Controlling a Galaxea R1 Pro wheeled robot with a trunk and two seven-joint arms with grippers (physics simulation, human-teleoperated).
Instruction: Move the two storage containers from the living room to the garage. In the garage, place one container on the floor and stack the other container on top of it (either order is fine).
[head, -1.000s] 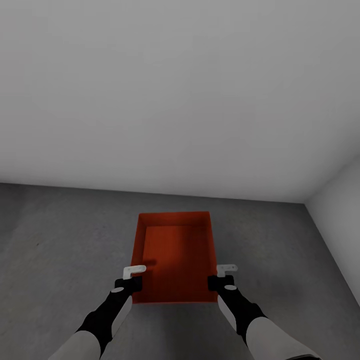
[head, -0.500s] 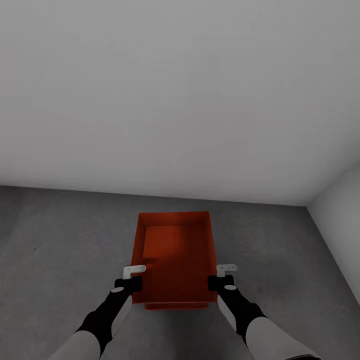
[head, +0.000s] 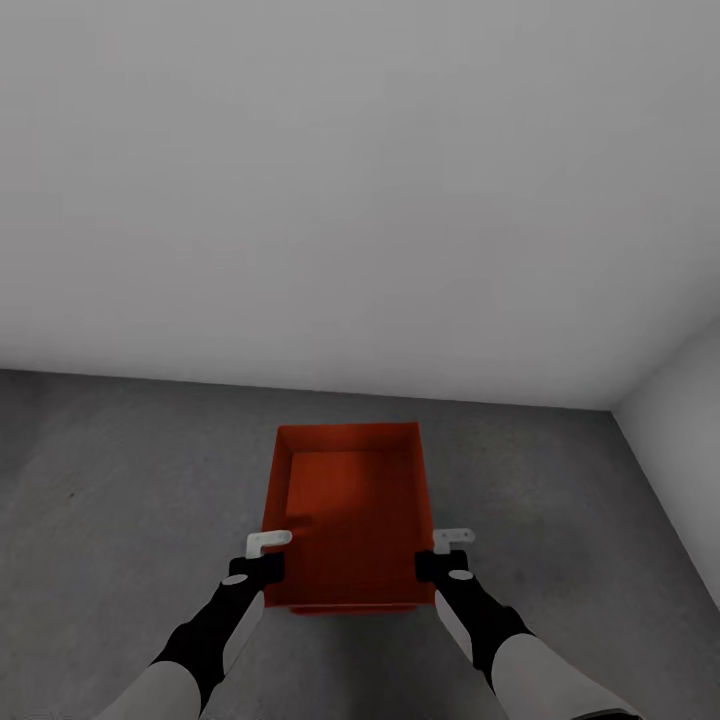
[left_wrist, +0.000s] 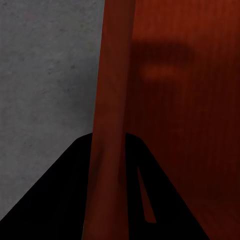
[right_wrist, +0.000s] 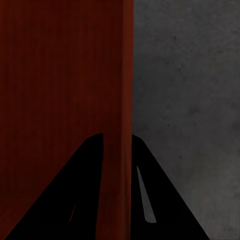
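Note:
An orange-red storage container (head: 350, 500) sits low over the dark grey floor (head: 130, 480) of the garage, long side pointing away from me. My left gripper (head: 266, 552) is shut on its left wall and my right gripper (head: 448, 548) is shut on its right wall, both near the front corners. In the left wrist view the wall (left_wrist: 112, 100) runs between the dark fingers (left_wrist: 60, 200). The right wrist view shows the same with its wall (right_wrist: 119, 75). Under the near edge a narrower red strip (head: 350, 610) shows. I cannot tell whether it is the other container.
A plain white wall (head: 350, 200) stands just behind the container. A second white wall (head: 690, 420) closes the corner at the right. Bare concrete floor spreads to the left and right of the container.
A narrow red strip has come into sight under the container's near edge since a second ago. Both grippers and the arms hold the same place.

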